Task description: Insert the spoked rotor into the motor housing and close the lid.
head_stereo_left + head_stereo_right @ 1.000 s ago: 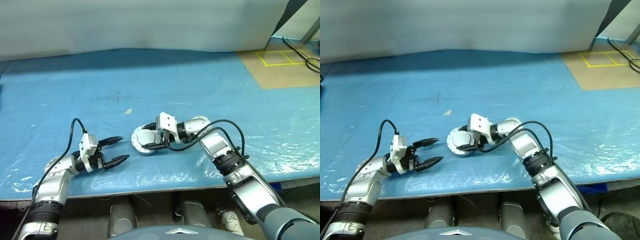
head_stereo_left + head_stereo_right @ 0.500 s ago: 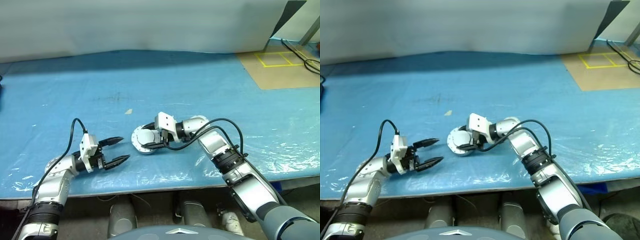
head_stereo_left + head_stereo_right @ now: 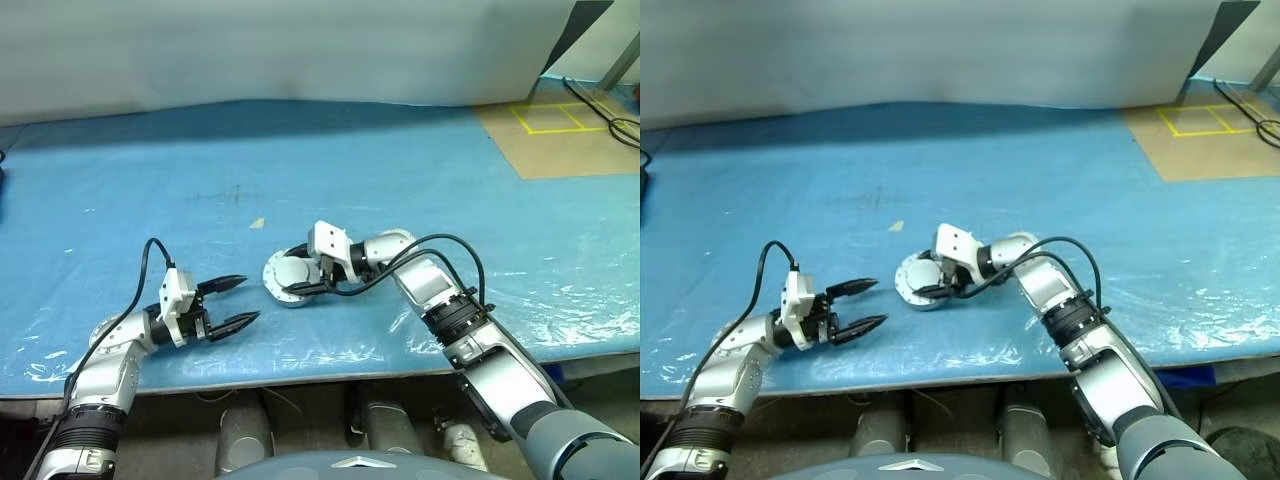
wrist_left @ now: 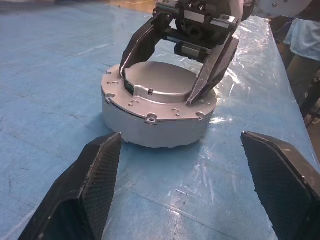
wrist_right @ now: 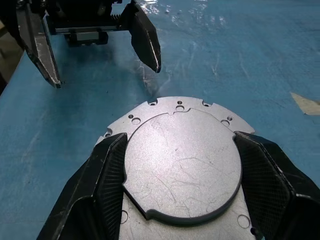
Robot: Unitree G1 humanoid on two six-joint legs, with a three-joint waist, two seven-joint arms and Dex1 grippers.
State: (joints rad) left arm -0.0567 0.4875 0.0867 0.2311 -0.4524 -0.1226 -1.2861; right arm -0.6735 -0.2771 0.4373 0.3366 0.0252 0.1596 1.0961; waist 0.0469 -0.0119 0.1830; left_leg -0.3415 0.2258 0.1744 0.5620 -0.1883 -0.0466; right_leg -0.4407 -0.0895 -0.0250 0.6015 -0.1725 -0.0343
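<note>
While the right hand (image 4: 181, 70) reaches in from the right, its two black fingers (image 5: 107, 185) bracket the lid (image 5: 183, 163), one on each side of the disc's edge. They appear to touch the rim, though contact is hard to confirm. The lid sits smooth face up on top of the motor housing (image 4: 150, 122), which stands on the blue-covered worktop (image 3: 400, 170). Small screw holes ring the housing's flange just outside the lid.

Left hand (image 3: 232, 302): spread wide, holding nothing, just above the worktop. It points at the housing, which stands near its fingertips but clear of them.

A small pale scrap (image 3: 257, 223) lies on the blue sheet beyond the housing, well away from both hands. Black cables (image 3: 455, 250) loop along each forearm.
</note>
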